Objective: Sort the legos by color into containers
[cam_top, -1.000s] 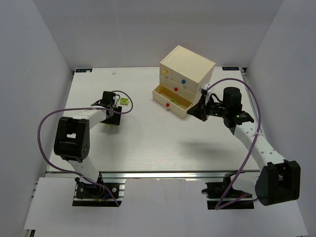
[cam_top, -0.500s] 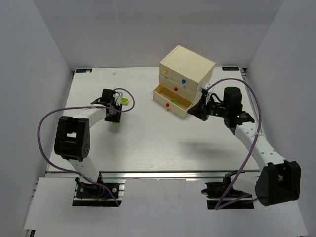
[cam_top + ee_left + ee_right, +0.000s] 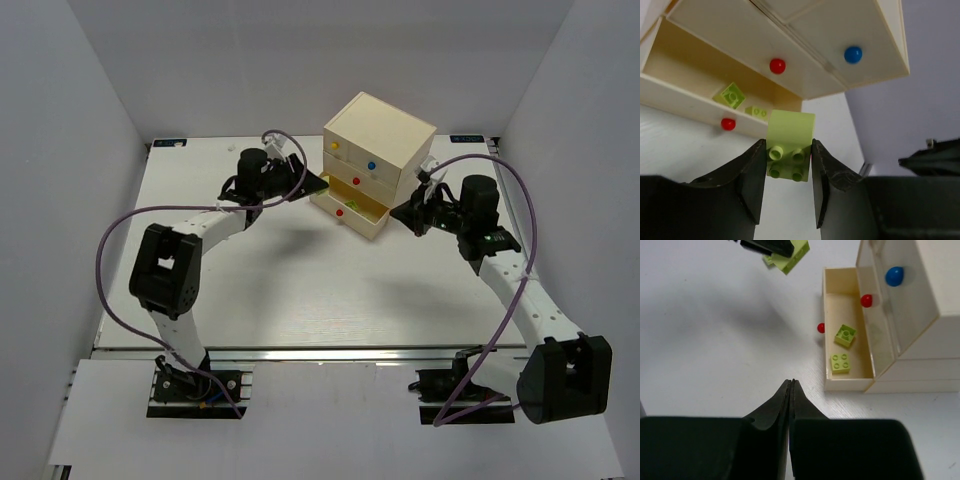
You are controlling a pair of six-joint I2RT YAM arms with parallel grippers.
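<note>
The white tubular left arm (image 3: 205, 228) and right arm (image 3: 520, 290) bear blocky black joints. Loose purple cables (image 3: 98, 280) trail along both.

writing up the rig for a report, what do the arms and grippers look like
The left arm and right arm have white links with boxy black joint housings, and a purple cable runs along each. The left gripper and right gripper are black, each with two tapered fingers.

Overhead and both close wrist views share the open drawer (image 3: 360, 226).
</note>
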